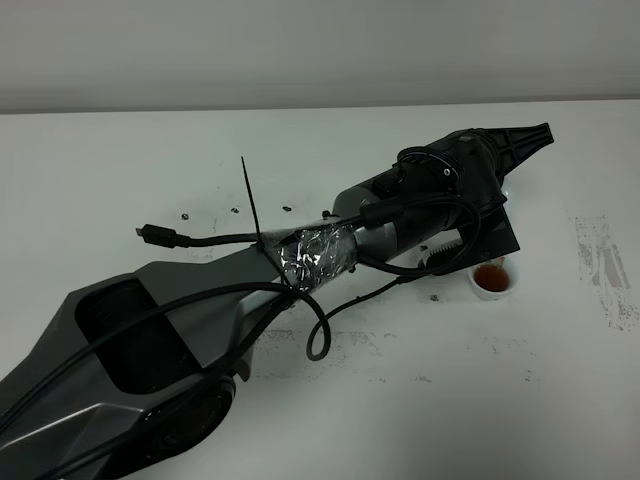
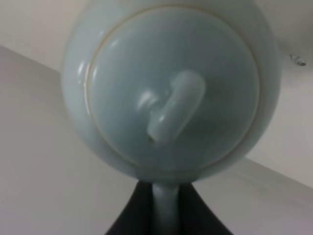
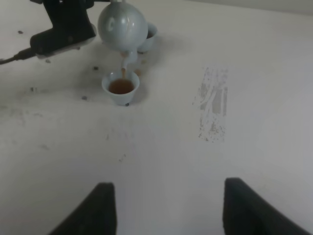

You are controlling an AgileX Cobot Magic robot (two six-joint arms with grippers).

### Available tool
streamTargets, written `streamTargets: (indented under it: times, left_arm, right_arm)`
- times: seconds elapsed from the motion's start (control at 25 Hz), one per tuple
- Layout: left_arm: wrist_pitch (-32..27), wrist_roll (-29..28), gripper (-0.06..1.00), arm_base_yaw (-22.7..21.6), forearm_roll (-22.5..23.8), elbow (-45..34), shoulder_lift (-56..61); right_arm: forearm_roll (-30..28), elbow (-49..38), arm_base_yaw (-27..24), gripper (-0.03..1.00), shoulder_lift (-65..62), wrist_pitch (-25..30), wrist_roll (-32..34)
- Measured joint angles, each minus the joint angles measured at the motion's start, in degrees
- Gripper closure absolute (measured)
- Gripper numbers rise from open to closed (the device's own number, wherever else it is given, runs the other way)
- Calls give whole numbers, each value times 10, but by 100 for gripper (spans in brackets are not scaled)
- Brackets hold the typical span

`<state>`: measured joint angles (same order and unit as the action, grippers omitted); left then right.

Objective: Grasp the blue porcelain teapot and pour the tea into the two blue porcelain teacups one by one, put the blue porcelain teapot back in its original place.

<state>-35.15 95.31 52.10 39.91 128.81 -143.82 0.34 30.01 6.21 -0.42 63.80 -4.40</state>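
The blue porcelain teapot (image 3: 122,24) hangs tilted, spout down, and a thin stream of tea runs into a teacup (image 3: 120,88) that holds brown tea. The second teacup (image 3: 148,34) stands just behind the pot, half hidden by it. My left gripper (image 2: 165,200) is shut on the teapot's loop handle, and the lid and knob (image 2: 173,110) fill its wrist view. In the high view my left arm (image 1: 440,180) covers the teapot, and only the filled teacup (image 1: 491,277) shows beside it. My right gripper (image 3: 171,210) hovers open over bare table, well in front of the cups.
A white table (image 1: 120,170) meets a grey wall at the back. There is a scuffed grey patch (image 3: 212,105) to the right of the cups, also seen as a worn patch (image 1: 600,265) near the right edge. A loose cable plug (image 1: 150,233) sticks out from the left arm.
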Motion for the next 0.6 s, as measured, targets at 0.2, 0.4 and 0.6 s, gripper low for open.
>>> streamTargets:
  times: [0.2,0.4,0.6]
  left_arm:
    - [-1,-1,88,0,0,0,0]
    - [-4,-15,88,0,0,0,0]
    - [-6,-46,88,-3,-42,0,0]
  right_arm:
    - [0,0,0,50,0,0,0]
    - [0,0,0,50,0,0,0]
    - [0,0,0,50,0,0,0]
